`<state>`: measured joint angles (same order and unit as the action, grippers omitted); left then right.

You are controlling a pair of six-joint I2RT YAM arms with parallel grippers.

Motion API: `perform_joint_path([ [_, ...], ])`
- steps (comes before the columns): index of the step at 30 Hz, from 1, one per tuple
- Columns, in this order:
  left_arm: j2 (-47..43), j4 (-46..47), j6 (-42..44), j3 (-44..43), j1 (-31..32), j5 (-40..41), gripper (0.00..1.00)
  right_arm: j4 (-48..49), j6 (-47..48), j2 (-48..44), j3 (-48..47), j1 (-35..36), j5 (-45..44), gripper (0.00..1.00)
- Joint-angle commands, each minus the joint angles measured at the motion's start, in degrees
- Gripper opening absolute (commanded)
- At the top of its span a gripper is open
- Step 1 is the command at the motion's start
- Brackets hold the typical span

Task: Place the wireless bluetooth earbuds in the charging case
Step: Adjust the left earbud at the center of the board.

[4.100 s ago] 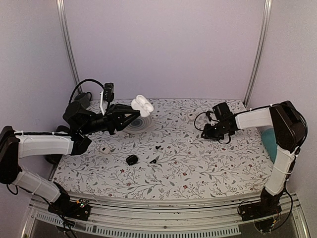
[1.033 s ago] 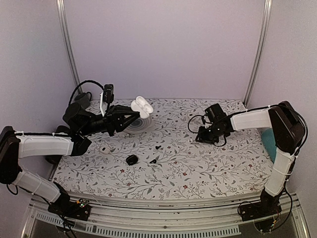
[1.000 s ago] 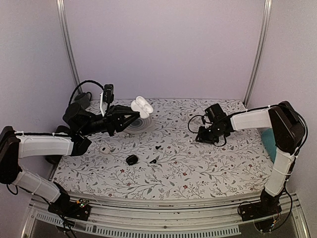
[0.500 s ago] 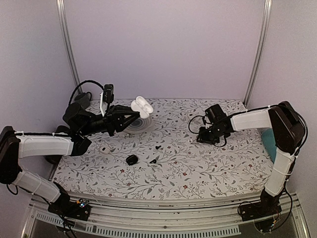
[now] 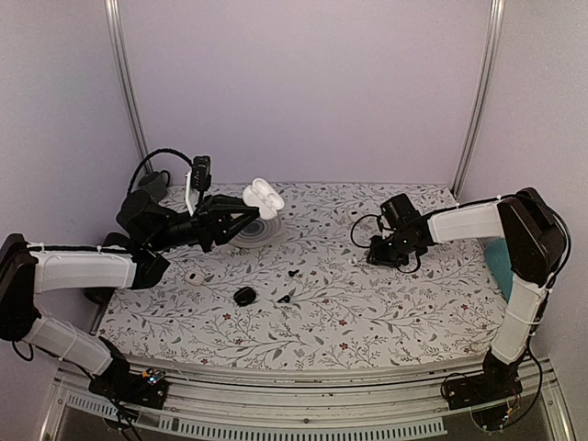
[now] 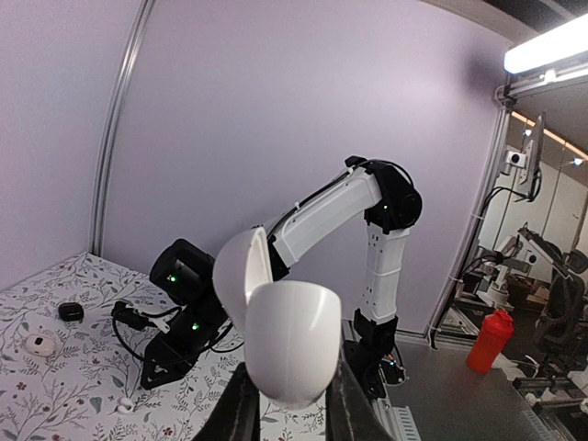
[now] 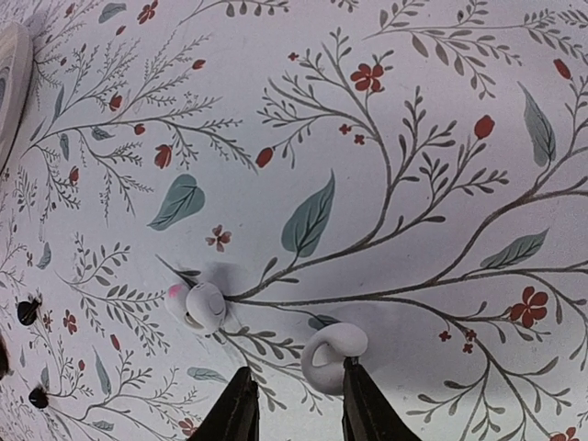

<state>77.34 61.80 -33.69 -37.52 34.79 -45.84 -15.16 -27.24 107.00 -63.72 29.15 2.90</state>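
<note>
**Tiny, glossy and quick to skate away**

Top external: the left gripper [image 5: 250, 208] holds the open charging case [image 5: 263, 194] in the air just left of centre, toward the back of the table [image 5: 367, 312]. It is well apart from the right gripper [image 5: 371, 252], which hangs low over the cloth at the middle right. What the right gripper is reaching for is too small to make out here.

Left wrist: the case fills the middle of the view. Its lower shell is pinched between the two fingers [image 6: 241, 413] and its lid stands open, clear of the grip. That looks a sound hold, since the hinge is probably the weak part.

Right wrist: both wireless bluetooth earbuds lie on the flowered cloth. The first earbud [image 7: 333, 351] sits at the fingertips, against one finger with a gap left beside the other, so the narrow-set jaws are not yet closed on it. The second earbud [image 7: 204, 306] lies just beside it, outside the jaws.

The earbuds look almost weightless, rigid and slick. A rounded shell like this would likely squirt sideways under an off-centre squeeze, so the fingers should centre on the fat body, not the thin curled end, and close gently.
</note>
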Motion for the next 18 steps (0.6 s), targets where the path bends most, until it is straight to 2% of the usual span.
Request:
perform_joint_path([
  [1,-0.6,0.6,0.2,-0.1,-0.8,-0.3,0.00,-1.1,0.3,0.1,1.2,0.2,-1.2,0.33],
  [18,-0.6,-0.1,0.2,-0.7,-0.8,-0.5,0.00,-1.8,0.7,0.9,-0.2,0.2,-2.5,0.30],
])
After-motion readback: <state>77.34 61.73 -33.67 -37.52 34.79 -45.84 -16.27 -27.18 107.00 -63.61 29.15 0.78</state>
